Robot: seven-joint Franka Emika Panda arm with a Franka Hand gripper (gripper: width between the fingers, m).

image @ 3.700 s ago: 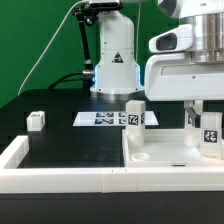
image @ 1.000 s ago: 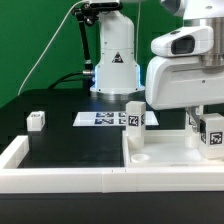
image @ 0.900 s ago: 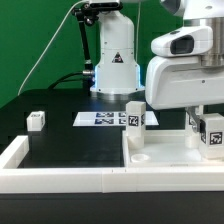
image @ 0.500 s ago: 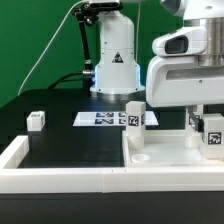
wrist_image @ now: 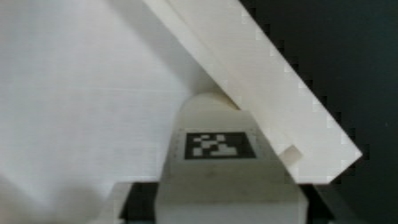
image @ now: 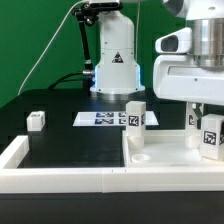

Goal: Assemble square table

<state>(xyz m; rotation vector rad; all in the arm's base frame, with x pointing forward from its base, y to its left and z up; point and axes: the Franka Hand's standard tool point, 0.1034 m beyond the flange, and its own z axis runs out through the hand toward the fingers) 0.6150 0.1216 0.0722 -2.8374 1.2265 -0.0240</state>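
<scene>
- Checking in: what's the hand [image: 206, 122] got hold of?
- From my remote seat, it's clamped shut on one white tagged leg [image: 212, 137], fingers [wrist_image: 143, 203] pressed against both its sides.
- And the square top?
- The square top [image: 165, 152] sits flat on the black table [image: 70, 145]. The held leg stands upright in the top's corner on the exterior view's right, close to its raised rim [wrist_image: 228, 60]. A second leg [image: 135, 116] stands at the top's far edge. A third leg [image: 37, 121] sits well apart from the top, toward the exterior view's left. The marker board [image: 103, 118] lies just behind the top.
</scene>
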